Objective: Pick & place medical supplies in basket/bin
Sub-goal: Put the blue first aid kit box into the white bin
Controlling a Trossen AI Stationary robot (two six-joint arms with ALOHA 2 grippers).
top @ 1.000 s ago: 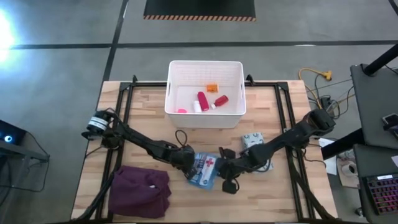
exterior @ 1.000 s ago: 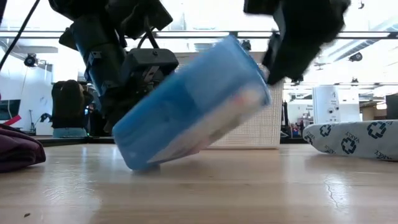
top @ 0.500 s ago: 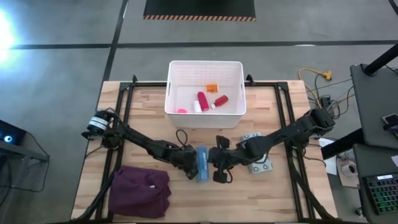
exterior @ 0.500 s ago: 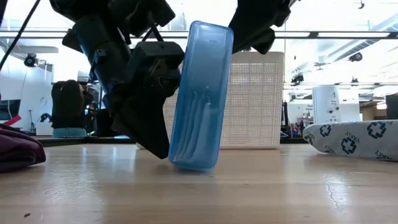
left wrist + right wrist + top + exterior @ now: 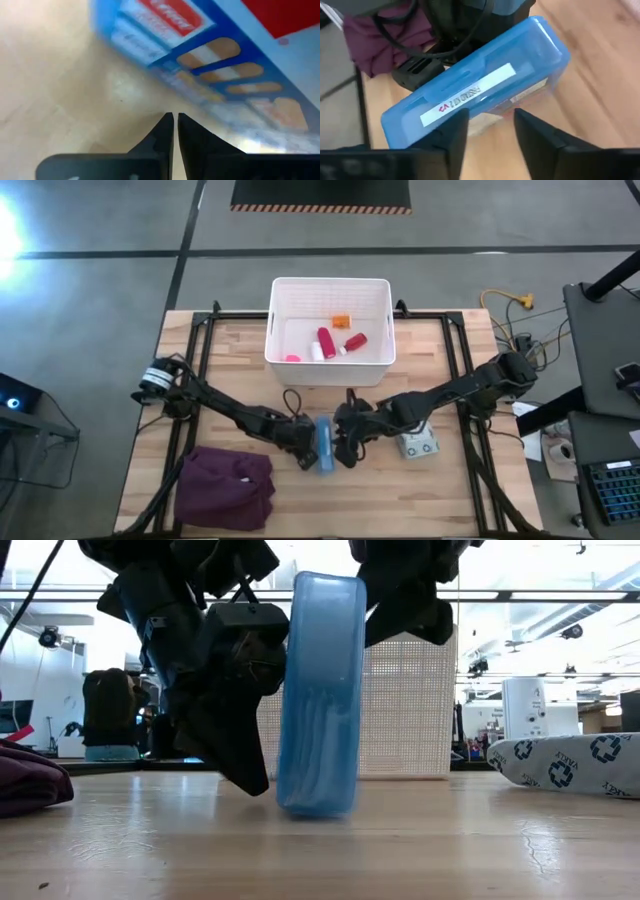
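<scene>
packet (image 5: 570, 762): pale, sitting right of the table's middle, dark blue repeating logo with a word that looks like "VALEX", not 100% sure on it
first-aid box (image 5: 475, 92): white strip label on the edge, small red and grey lettering, too blurry to read
first-aid box face, left wrist view: printed plaster pictures and a red panel, text unreadable

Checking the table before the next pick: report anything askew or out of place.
The blue first-aid box stands on its narrow edge on the table, not flat. The left gripper, shut, sits at one side; the right gripper, open, at the other. It looks easy to tip. Nothing looks spilled.
</scene>
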